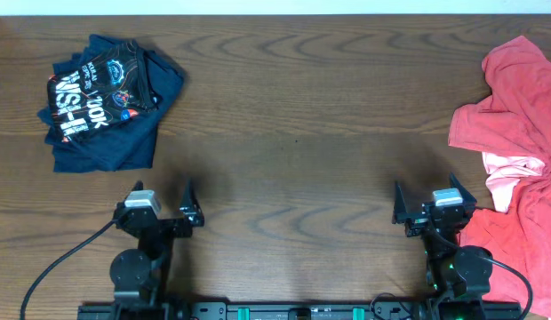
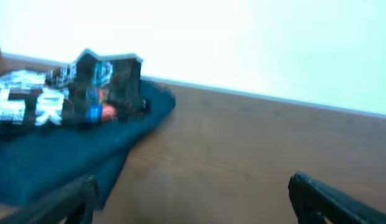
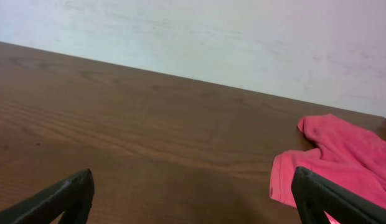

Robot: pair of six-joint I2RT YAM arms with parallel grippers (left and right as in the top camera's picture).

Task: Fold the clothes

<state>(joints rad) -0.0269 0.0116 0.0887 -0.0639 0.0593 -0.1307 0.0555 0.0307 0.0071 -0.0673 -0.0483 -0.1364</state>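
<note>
Right pincer (image 1: 433, 203) just beside red clothes (image 1: 515, 116)

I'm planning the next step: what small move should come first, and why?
Probably the right gripper should reach toward the red clothes: they lie crumpled on its side, its jaws stand open, and the navy shirt already looks folded.

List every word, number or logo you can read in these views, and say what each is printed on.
"10K": large white print on the folded navy shirt.
"WISH": large white letters beside it, cut off by the fold, so probably partial.
Small lettering around the shirt's round emblem: too small to read.
Left wrist view: the same print is too blurred to read.
On the red clothes: no text visible.
</note>
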